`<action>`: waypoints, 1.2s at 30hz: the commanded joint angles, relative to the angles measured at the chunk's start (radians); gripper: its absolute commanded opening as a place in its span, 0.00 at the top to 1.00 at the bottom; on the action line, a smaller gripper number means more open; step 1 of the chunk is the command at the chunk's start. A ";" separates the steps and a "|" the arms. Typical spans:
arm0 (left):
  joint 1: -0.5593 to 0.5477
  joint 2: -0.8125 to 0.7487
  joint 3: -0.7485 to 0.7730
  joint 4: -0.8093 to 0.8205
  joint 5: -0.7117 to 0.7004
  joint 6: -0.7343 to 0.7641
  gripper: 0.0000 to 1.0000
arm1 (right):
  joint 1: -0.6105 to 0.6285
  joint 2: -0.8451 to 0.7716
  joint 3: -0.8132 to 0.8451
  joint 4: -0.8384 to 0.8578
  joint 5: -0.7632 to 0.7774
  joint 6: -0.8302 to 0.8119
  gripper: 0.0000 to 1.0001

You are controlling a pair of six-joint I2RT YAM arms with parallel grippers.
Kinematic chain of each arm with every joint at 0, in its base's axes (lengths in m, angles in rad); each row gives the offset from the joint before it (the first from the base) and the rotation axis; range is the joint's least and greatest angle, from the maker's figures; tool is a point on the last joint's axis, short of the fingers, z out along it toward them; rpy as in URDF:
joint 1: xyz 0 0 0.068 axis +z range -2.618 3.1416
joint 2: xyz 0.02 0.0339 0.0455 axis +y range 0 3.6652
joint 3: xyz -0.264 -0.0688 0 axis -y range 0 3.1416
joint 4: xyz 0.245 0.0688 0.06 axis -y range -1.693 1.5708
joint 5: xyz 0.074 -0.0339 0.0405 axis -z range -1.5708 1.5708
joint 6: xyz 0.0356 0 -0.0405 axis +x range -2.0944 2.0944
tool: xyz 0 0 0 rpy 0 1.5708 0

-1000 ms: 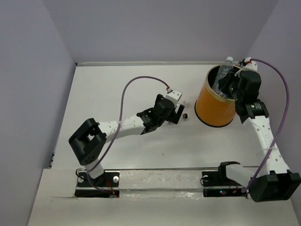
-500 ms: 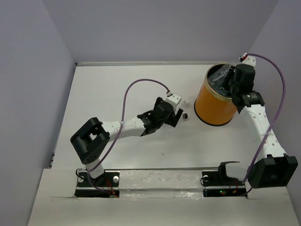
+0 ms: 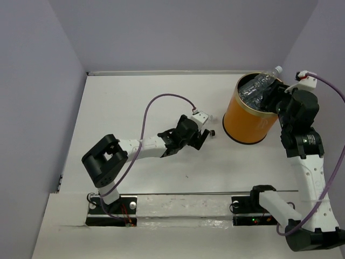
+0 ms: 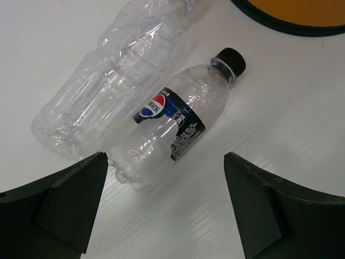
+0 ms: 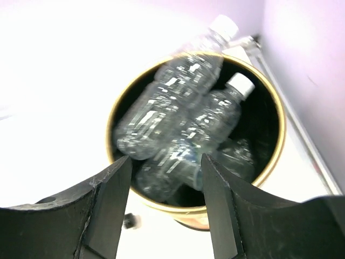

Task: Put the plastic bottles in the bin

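The orange bin (image 3: 249,120) stands at the back right and holds several clear bottles (image 3: 257,89). One white-capped bottle (image 3: 275,71) leans out over its far rim. My right gripper (image 3: 273,98) is open and empty, just right of the bin. In the right wrist view it (image 5: 166,158) looks down on the bin's rim (image 5: 184,209) and the bottles (image 5: 178,113) inside. My left gripper (image 3: 204,131) is open and empty. In its wrist view it (image 4: 164,156) hovers over a dark-capped labelled bottle (image 4: 178,121) and an unlabelled bottle (image 4: 108,91), both lying on the table.
The bin's base (image 4: 291,11) is just beyond the two lying bottles. The dark cap (image 3: 213,132) shows beside my left gripper in the top view. Purple walls close in the table at the back and on both sides.
My right gripper has pulled back from over the bin toward the right and is now empty; the bottle it carried lies in the bin. My left arm has edged slightly.
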 commanded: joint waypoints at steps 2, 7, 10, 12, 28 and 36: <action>0.002 0.059 0.059 0.035 0.040 0.101 0.01 | -0.004 -0.033 -0.013 0.047 -0.196 0.030 0.40; 0.007 0.111 0.104 0.015 0.057 0.132 0.01 | -0.004 -0.041 -0.049 0.062 -0.276 0.042 0.40; 0.007 0.143 0.121 -0.002 0.066 0.138 0.02 | -0.004 -0.050 -0.066 0.070 -0.300 0.052 0.40; 0.005 0.153 0.124 -0.008 0.080 0.132 0.03 | -0.004 -0.053 -0.076 0.075 -0.323 0.058 0.39; -0.019 0.047 0.033 0.007 0.206 -0.020 0.67 | 0.172 -0.041 -0.125 0.176 -0.453 0.194 0.08; -0.022 -0.378 -0.142 -0.045 0.120 -0.149 0.67 | 0.463 0.140 -0.125 0.239 -0.125 0.223 0.02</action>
